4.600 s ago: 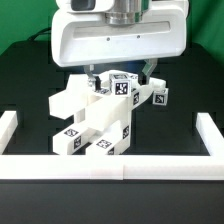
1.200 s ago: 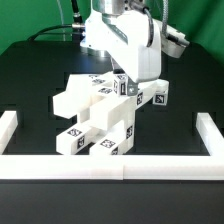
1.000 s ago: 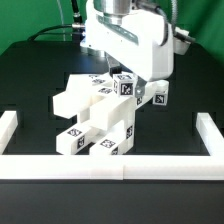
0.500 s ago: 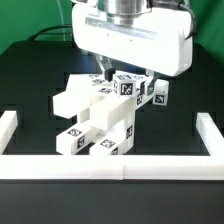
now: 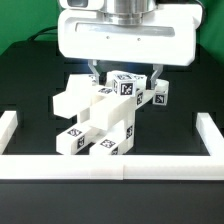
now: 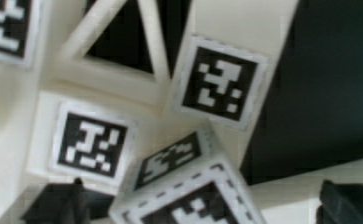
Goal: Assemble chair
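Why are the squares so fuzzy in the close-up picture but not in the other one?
Wrist view: the camera sits very close to the chair, so its tags look soft and the tool's fingertips are dark blurs. Exterior view: farther off, the chair is sharper, brightly lit against the black table.

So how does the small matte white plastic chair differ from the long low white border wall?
The chair carries square black-and-white tags; the border wall is plain. The chair rises chunky in the middle; the border wall runs low along the front and both sides. Both are white.
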`<state>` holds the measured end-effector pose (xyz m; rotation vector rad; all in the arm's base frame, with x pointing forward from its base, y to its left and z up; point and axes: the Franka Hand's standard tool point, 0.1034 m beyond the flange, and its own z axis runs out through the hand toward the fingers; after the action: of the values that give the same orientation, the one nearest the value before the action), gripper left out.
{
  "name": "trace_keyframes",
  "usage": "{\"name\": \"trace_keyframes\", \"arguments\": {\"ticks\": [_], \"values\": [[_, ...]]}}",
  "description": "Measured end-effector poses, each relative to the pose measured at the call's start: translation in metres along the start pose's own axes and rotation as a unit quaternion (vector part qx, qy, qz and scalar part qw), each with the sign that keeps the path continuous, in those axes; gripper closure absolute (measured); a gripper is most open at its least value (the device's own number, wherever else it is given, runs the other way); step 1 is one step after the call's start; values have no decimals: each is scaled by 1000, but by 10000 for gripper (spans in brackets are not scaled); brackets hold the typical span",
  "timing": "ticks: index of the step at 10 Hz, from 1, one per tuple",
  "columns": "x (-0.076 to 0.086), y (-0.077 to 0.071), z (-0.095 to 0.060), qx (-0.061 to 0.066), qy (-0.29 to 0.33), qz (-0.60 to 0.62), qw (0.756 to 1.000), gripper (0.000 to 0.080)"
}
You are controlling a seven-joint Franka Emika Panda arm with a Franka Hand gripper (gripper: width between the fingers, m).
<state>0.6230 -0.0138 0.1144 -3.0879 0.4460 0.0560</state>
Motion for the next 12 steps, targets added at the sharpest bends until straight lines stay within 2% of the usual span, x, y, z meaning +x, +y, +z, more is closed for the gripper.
{"name": "trace_keyframes", "arguments": {"ticks": [1, 2, 4, 6, 8, 11, 12], "values": [[2, 1, -1, -13, 4, -63, 998, 151], [3, 2, -1, -17, 6, -102, 995, 151], [4, 3, 0, -19, 10, -174, 985, 151], [4, 3, 0, -19, 9, -179, 984, 173], [4, 3, 0, -19, 9, -178, 984, 511], [4, 3, 0, -19, 10, -165, 986, 513], [4, 3, 0, -17, 11, -120, 993, 513]]}}
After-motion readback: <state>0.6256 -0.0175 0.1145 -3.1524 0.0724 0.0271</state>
